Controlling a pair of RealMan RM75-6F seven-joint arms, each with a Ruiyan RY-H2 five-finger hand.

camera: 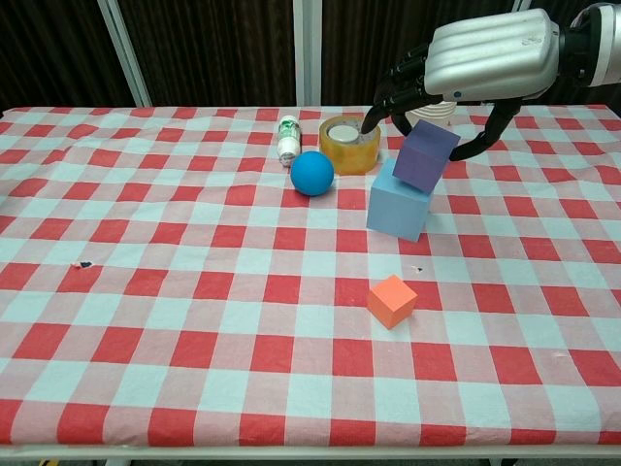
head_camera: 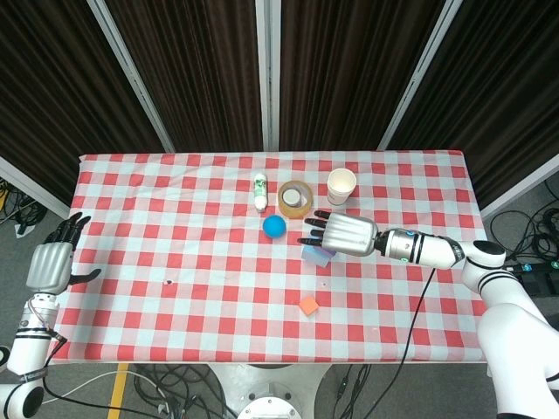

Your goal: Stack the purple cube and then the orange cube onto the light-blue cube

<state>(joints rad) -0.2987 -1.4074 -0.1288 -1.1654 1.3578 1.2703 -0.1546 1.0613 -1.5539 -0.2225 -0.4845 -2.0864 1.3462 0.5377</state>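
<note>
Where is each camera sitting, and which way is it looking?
Head view: up high, looking down on the whole table; both arms show, left hand off the table's edge, right hand over the cubes.
Chest view: low at the table's front edge, looking across it; only the right hand shows.
Both share the purple cube, light-blue cube, orange cube and blue ball.

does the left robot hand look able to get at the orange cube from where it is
Probably not easily: the left robot hand hangs off the table's left edge, while the orange cube lies slightly right of centre, though nothing stands between them.
</note>
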